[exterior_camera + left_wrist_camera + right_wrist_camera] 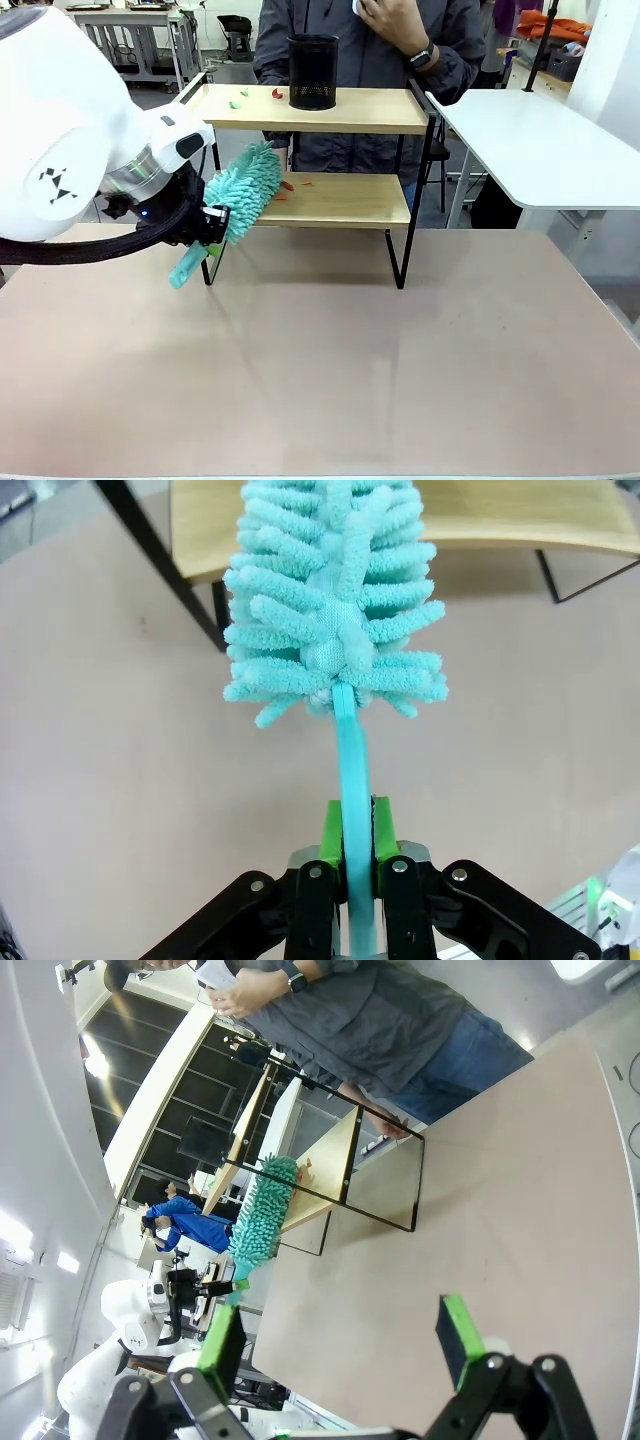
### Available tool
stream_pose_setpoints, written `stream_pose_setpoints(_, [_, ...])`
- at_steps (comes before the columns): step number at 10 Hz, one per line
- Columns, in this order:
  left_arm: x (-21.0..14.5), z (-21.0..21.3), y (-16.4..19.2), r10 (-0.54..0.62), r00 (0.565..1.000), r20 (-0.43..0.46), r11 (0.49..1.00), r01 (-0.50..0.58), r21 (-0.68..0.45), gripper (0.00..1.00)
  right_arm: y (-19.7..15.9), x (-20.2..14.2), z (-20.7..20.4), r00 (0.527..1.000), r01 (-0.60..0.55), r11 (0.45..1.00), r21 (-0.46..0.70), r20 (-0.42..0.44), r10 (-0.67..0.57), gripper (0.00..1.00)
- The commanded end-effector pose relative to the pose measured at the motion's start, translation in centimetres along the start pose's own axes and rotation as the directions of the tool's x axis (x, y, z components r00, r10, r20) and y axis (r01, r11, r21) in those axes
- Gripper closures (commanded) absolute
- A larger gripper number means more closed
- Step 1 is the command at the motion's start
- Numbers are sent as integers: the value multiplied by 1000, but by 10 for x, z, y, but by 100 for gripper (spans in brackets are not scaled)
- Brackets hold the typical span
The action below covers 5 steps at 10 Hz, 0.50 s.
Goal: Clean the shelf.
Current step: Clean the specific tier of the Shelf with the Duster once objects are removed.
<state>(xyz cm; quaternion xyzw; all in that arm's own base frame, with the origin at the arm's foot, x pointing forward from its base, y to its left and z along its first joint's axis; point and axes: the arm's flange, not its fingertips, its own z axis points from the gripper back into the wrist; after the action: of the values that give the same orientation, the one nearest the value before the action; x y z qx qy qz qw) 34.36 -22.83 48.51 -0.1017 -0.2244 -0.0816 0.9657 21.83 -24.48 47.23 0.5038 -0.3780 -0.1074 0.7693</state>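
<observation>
The shelf [340,200] stands at the table's far middle, two light boards in a thin black frame. Small red and green scraps [292,187] lie on both boards, and a black mesh cup [312,72] stands on the top one. My left gripper [205,240] is shut on the handle of a teal fluffy duster [245,190], whose head leans over the lower board's left end. In the left wrist view the green pads [331,832] clamp the duster's handle [352,780], with the head [335,600] in front of the lower board [500,520]. My right gripper [340,1335] hangs open above the table.
A person in a grey jacket [370,50] stands behind the shelf, one hand raised. A white side table [540,140] is at the far right. The tan tabletop [350,370] spreads bare in front of the shelf.
</observation>
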Motion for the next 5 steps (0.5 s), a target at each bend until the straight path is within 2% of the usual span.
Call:
stream_pose_setpoints(1, [10,-7,-19,-16,1000,12,1000,15,15,88,0,3,-1,1000,-26,999,20,17,26,0])
stream_pose_setpoints(5, [33,-21,-38,6,1000,-20,999,-6,35,88,0,3,-1,1000,-26,999,20,17,26,0])
